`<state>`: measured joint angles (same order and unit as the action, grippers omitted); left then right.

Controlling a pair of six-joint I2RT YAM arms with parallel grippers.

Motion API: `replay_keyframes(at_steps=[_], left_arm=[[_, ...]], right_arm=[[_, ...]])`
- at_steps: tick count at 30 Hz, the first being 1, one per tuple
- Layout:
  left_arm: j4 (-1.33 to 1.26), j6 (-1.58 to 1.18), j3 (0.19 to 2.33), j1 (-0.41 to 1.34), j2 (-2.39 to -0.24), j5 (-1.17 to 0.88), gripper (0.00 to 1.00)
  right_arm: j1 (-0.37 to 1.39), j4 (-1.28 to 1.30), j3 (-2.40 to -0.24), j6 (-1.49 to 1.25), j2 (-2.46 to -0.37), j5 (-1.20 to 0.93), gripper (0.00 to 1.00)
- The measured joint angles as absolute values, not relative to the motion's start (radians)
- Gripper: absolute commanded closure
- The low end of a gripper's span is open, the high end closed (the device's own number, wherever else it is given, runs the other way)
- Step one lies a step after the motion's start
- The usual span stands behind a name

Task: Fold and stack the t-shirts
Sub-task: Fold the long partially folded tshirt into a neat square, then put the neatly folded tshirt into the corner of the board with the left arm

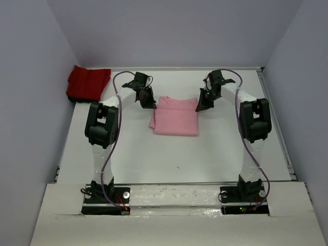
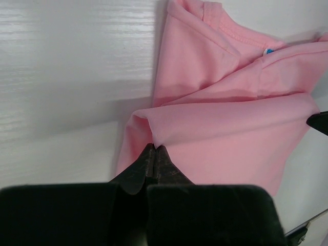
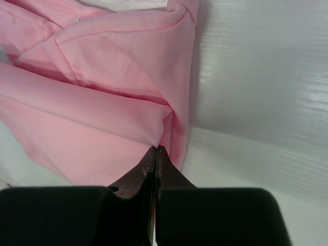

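Pink shirt (image 1: pixel 175 119) lies near the middle of the tabletop (image 1: pixel 169 159), partly folded into a nearly square bundle. The left gripper (image 1: pixel 149 104) is closed on its far left corner and the right gripper (image 1: pixel 201 105) is closed on its far right corner, each pinching a raised tuck of cloth. Holding both corners at once probably lets the arms carry that edge evenly, so the next fold stays square. The pinched edge runs left to right. No clear long axis shows from above. In the wrist views the collar lies away from the pinched corners. The red shirt (image 1: pixel 88 83) sits well apart, in the far left corner.
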<state>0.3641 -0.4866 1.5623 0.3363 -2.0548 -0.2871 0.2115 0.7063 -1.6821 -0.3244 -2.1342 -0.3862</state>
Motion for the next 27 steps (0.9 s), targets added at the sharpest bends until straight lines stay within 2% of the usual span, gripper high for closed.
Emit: replay_keyframes(at_steps=[4, 6, 7, 8, 9, 11, 12, 13, 15, 27], left_arm=[[0.364, -0.487, 1.578, 0.323, -2.088, -0.287, 1.00], [0.363, -0.487, 1.580, 0.319, -2.103, -0.287, 0.94], [0.364, -0.487, 1.581, 0.317, -2.112, -0.287, 0.90], [0.363, -0.487, 1.581, 0.316, -2.116, -0.287, 0.82], [0.364, -0.487, 1.584, 0.315, -2.126, -0.287, 0.53], [0.361, -0.486, 1.587, 0.313, -2.135, -0.287, 0.26], [0.361, -0.480, 1.588, 0.312, -2.138, -0.284, 0.01], [0.357, -0.489, 1.589, 0.311, -2.140, -0.292, 0.01], [0.346, -0.487, 1.609, 0.310, -2.136, -0.285, 0.01], [0.339, -0.465, 1.588, 0.292, -2.071, -0.226, 0.01]], right_arm=[[0.210, 0.706, -1.690, -0.324, -2.148, -0.387, 1.00], [0.211, 0.703, -1.698, -0.324, -2.162, -0.387, 1.00], [0.211, 0.702, -1.703, -0.325, -2.172, -0.387, 0.86], [0.211, 0.702, -1.707, -0.325, -2.178, -0.387, 0.77], [0.210, 0.702, -1.712, -0.327, -2.188, -0.388, 0.59], [0.210, 0.702, -1.720, -0.325, -2.202, -0.388, 0.47], [0.210, 0.699, -1.722, -0.324, -2.207, -0.384, 0.45], [0.210, 0.699, -1.724, -0.326, -2.210, -0.386, 0.40], [0.210, 0.696, -1.730, -0.325, -2.209, -0.387, 0.36], [0.210, 0.689, -1.706, -0.320, -2.181, -0.361, 0.36]])
